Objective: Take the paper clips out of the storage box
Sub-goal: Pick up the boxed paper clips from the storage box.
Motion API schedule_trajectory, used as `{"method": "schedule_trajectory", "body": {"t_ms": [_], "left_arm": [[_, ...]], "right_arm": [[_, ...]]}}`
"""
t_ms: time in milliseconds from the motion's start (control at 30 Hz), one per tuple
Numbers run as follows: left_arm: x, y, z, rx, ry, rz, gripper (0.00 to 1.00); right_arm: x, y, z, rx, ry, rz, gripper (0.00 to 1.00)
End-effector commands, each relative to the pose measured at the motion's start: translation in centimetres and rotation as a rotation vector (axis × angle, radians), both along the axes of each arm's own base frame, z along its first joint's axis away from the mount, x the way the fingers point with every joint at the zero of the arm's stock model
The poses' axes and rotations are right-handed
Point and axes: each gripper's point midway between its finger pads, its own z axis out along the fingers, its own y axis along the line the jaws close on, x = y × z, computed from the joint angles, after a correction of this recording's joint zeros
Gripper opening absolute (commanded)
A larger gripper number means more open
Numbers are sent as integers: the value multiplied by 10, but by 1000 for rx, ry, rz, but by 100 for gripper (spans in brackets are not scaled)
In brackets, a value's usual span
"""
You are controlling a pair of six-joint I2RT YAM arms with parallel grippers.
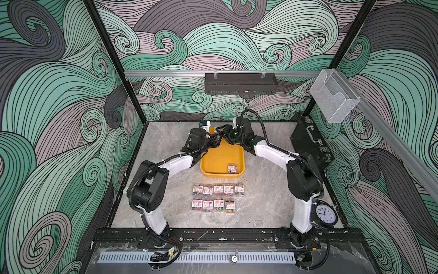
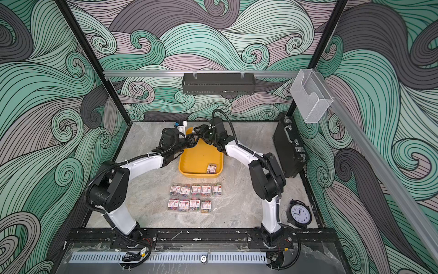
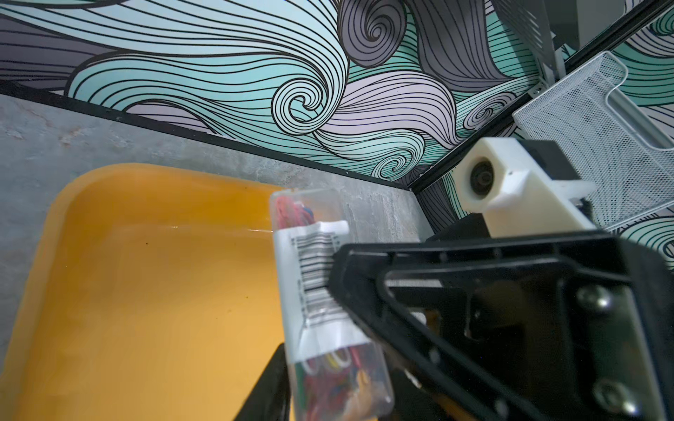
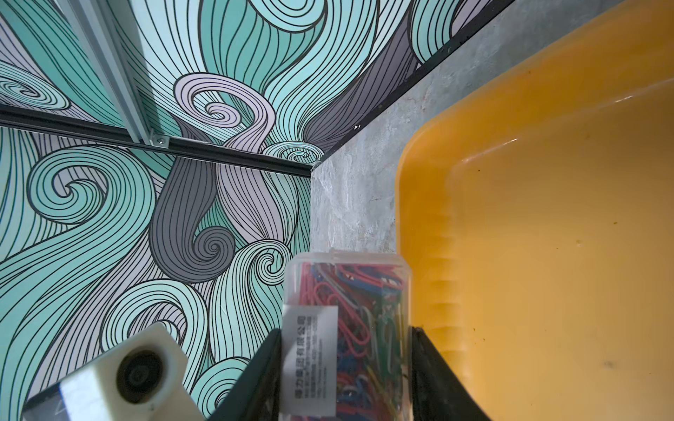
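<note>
Right hand clenches a paper clips box, long axis along its fingers; left hand touches it, grip I cannot tell.

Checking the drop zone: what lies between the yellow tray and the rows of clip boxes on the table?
In both top views, bare marble tabletop separates the yellow tray from the nearest row of clip boxes.
</note>
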Motion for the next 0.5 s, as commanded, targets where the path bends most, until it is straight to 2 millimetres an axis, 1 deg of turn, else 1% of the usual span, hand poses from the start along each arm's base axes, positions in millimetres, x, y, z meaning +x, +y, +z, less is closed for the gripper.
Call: {"method": "schedule_trajectory", "body": {"t_ms": [0, 100, 133, 267, 467], "left_arm": [[12, -5, 23, -12, -83, 8, 31], [13, -4, 23, -7, -87, 11, 25], [13, -4, 24, -6, -93, 13, 24], [14, -4, 27, 1, -100, 13, 19], [12, -2, 25, 34, -87, 14, 16]], "right_arm": [[-6, 1, 31, 57, -51, 3, 40], [-7, 0, 31, 56, -49, 3, 40], [-7, 1, 28, 54, -44, 5, 40], [-7, 3, 26, 60, -39, 9, 41], [-4, -2, 30, 61, -43, 0, 55]]}}
